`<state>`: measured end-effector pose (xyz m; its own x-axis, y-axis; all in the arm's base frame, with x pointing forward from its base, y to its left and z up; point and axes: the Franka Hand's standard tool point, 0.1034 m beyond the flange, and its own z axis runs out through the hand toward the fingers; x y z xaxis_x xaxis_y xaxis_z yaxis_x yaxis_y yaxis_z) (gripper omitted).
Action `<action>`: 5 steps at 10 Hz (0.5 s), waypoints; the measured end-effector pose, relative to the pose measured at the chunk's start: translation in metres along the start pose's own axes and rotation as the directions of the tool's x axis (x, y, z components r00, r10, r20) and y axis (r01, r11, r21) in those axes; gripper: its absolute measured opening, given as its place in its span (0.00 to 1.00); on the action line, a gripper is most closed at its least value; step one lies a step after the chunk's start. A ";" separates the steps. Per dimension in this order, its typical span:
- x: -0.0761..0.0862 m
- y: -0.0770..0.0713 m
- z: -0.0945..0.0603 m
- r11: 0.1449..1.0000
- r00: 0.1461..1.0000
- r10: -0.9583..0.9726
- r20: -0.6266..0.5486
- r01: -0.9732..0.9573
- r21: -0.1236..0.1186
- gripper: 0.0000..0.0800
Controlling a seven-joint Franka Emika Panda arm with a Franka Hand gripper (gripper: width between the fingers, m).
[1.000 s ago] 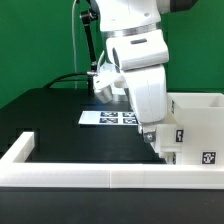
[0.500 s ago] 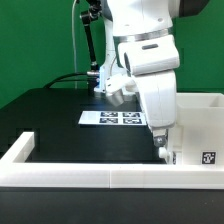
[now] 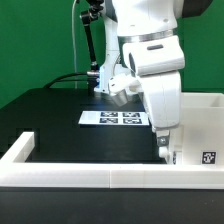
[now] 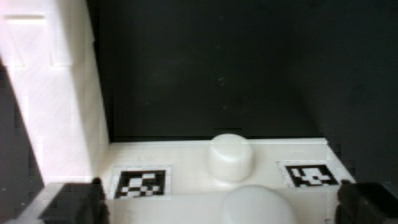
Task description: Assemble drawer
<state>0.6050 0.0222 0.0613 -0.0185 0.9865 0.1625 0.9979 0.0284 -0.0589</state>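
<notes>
Showing one moment of drawer assembly.
Arm: white arm (image 3: pixel 150 60) reaches down at the exterior view's right.
Gripper: gripper (image 3: pixel 166 152) is low beside the drawer box (image 3: pixel 200 128); jaws apart, a white panel between them.
Front panel: white knob (image 4: pixel 230 156) between two tags.
Marker board: marker board (image 3: pixel 115 118) lies farther back.

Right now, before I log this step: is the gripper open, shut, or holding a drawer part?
Gripper: low beside the white drawer box; in the wrist view the fingers stand wide apart with a white knobbed panel between, so open, gripping nothing.
</notes>
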 end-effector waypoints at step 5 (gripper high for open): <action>0.004 0.003 0.005 1.000 1.000 -0.012 0.012 0.012 -0.009 0.81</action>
<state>0.6071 0.0271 0.0566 -0.0309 0.9881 0.1510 0.9981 0.0386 -0.0485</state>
